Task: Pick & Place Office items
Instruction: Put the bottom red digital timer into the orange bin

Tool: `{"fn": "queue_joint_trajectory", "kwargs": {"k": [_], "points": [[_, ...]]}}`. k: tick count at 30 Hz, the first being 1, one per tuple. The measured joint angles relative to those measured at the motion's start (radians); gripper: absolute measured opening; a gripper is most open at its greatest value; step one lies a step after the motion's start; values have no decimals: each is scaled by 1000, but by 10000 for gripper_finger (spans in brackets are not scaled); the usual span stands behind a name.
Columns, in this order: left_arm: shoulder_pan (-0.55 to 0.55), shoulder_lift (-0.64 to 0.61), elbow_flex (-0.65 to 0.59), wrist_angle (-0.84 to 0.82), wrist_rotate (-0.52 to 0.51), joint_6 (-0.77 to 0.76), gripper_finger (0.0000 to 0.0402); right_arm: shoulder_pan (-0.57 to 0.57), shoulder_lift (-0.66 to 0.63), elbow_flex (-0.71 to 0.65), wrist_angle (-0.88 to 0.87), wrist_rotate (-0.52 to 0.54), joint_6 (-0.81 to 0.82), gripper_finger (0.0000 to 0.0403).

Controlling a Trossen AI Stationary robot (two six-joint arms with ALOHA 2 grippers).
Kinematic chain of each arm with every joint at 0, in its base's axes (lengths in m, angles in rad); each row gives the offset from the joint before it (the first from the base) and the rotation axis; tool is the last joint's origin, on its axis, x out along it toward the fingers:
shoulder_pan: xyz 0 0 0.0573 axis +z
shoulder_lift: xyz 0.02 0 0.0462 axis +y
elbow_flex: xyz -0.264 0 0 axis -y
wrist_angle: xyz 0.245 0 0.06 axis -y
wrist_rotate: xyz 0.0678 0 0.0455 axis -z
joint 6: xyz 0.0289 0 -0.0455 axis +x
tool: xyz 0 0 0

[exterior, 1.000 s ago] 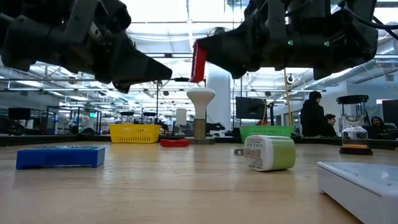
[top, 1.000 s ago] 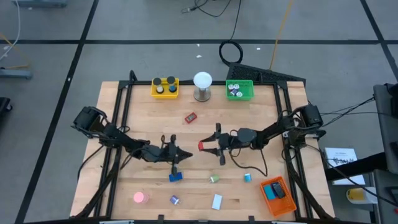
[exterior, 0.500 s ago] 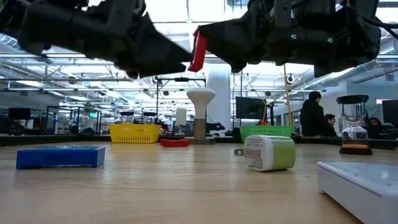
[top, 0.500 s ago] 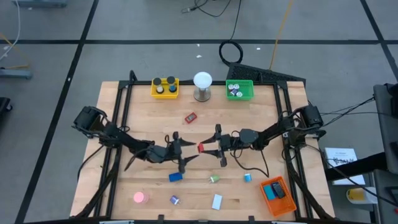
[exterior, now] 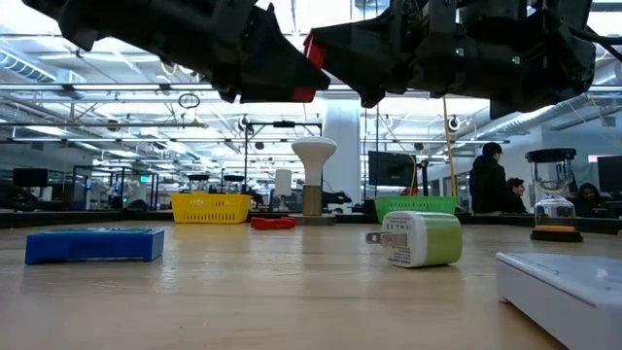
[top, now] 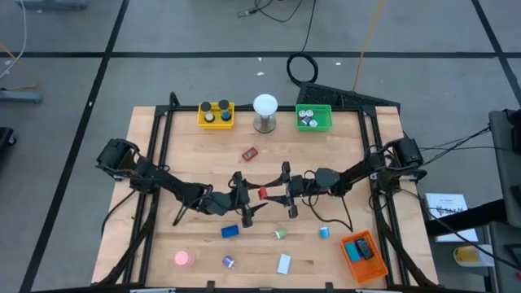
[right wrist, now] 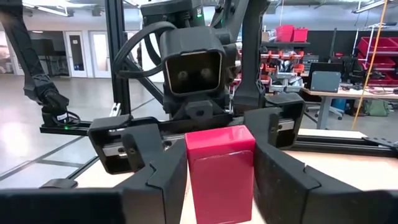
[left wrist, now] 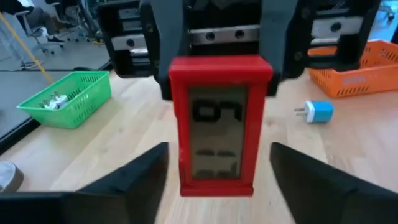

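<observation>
You had the timer [top: 263, 193] held above mid-table between the left gripper [top: 247, 199] and right gripper [top: 280, 193].

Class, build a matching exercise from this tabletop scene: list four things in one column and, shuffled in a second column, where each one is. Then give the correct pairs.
Column one:
1. red block
2. pink disc
3. white ball on a stand
4. blue block

Column two:
A. between the yellow tray and the green tray
B. held in the right gripper, off the table, facing the open left gripper
C. on the wood just below the left gripper in the high view
D. near the table's front left corner

Pairs: 1-B, 2-D, 3-A, 4-C
</observation>
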Motion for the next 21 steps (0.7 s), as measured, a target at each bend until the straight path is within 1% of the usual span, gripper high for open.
{"fn": "queue_joint_trajectory", "kwargs": {"k": [5, 6, 9, 10, 12, 14, 16, 18, 21], "points": [[-2, 0, 0, -6, 0, 7, 174, 1, 0, 0, 2, -1, -2, 156], [-3, 0, 0, -8, -1, 8, 161, 2, 0, 0, 0, -1, -4, 158], [-8, -2, 0, -24, 1, 26, 155, 12, 0, 0, -7, 11, -6, 169], [-9, -7, 0, -46, 8, 27, 155, 18, 0, 0, -17, 29, -2, 174], [-8, -21, 0, -117, 28, 7, 155, 31, 0, 0, -44, 91, -2, 184], [-5, -36, 0, -223, 44, -41, 155, 43, -21, 0, -108, 146, -11, 196], [7, -40, 0, -333, 101, -92, 155, 51, -63, 0, -211, 201, -14, 208], [25, -39, -1, -435, 186, -152, 155, 53, -116, 1, -364, 262, -14, 218], [69, -9, 0, -516, 303, -227, 155, 58, -201, 0, -593, 334, 19, 224]]}}
